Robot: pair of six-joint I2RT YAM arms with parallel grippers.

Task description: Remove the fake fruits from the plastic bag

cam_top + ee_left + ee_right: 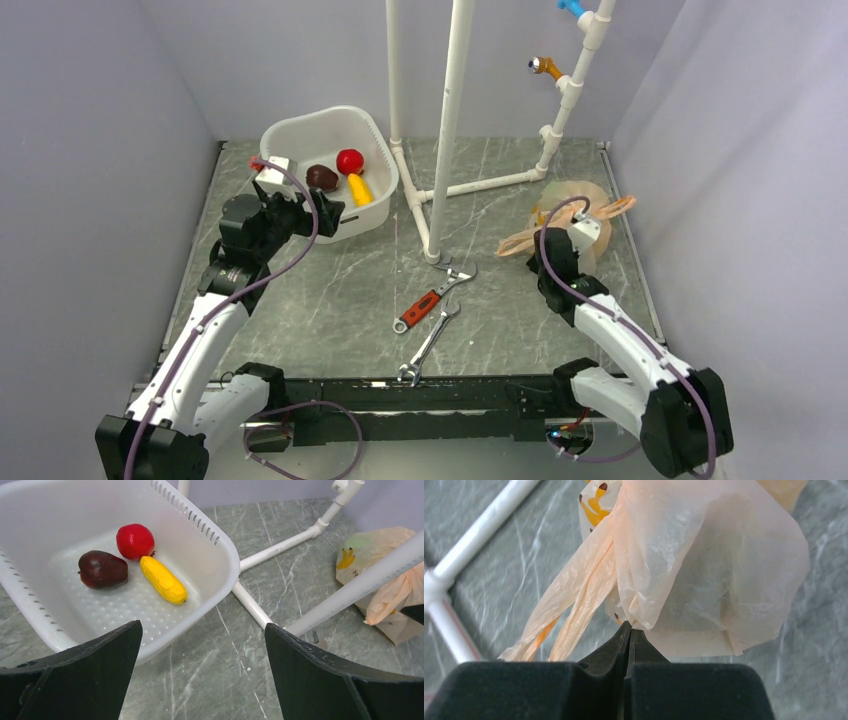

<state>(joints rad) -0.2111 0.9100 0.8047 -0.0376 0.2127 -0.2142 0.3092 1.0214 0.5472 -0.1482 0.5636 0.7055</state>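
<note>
Pale lilac walls (100, 100) enclose a grey marbled table (330, 290).

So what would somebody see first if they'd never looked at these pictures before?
Probably the shiny red ball in the white tub at the far left, bright against the grey table. Then the right gripper, shut on the peach plastic bag at the right side.

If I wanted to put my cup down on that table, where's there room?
Bare room lies between the white tub and the two wrenches, and again between the wrenches and the plastic bag. It is crowded at the far middle, where the pipe frame stands, and around the bag on the right.
</note>
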